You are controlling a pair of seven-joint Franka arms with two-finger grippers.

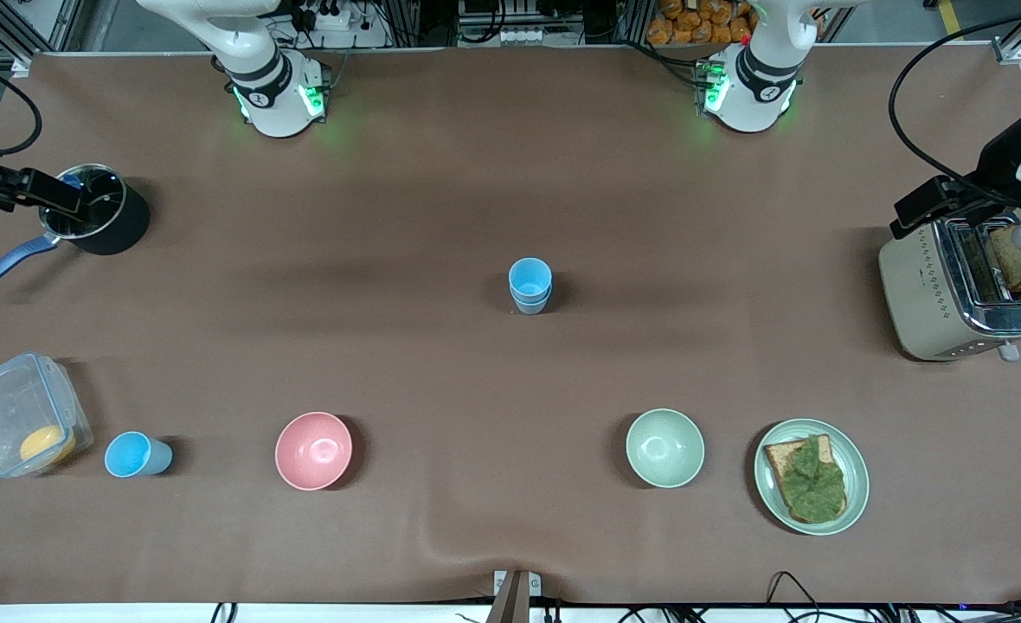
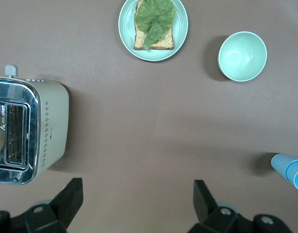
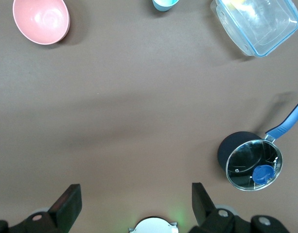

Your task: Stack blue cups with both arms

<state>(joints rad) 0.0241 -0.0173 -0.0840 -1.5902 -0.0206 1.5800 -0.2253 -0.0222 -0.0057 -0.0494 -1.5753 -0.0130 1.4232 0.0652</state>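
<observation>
Two blue cups stand nested, one in the other, at the middle of the table; they also show at the edge of the left wrist view. A third blue cup stands alone beside a clear box toward the right arm's end; its rim shows in the right wrist view. My left gripper is open and empty, high over bare table beside the toaster. My right gripper is open and empty, high over bare table beside the pot.
A pink bowl and a pale green bowl sit near the front camera. A plate holds toast with lettuce. A toaster holds bread. A lidded black pot and a clear box are toward the right arm's end.
</observation>
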